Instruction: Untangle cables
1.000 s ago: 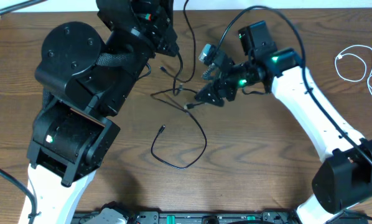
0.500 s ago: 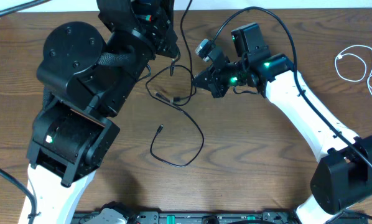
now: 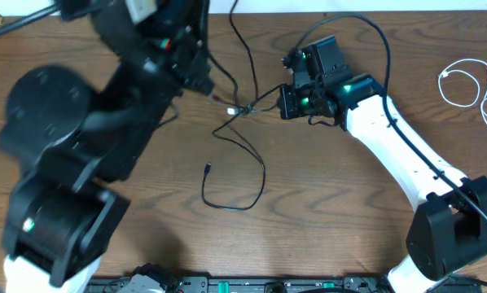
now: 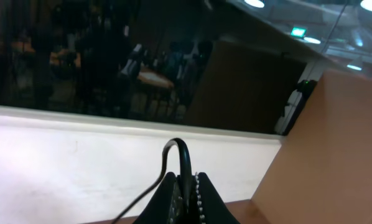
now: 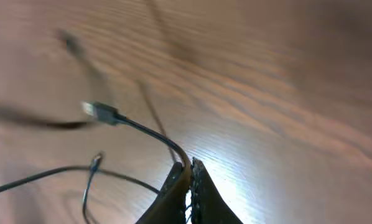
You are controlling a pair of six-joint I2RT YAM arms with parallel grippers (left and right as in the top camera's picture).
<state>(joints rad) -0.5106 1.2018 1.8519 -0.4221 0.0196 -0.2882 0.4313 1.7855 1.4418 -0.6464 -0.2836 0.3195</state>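
Upper centre of the brown wooden table (image 3: 349, 220), we hold the thin black cables (image 3: 262, 177) from both sides: our left gripper (image 4: 186, 179) is pressed together on a looping strand, and our right gripper (image 5: 190, 165) pinches another a short way from its small plug end (image 5: 102, 112). The snarl (image 3: 240, 108) sits between the two with a loose loop trailing toward mid-frame, while the thin white cable (image 3: 463, 81) lies coiled well apart at the right edge. To do this well, we judge, we should draw apart slowly and level, watching that the knot loosens rather than cinches.
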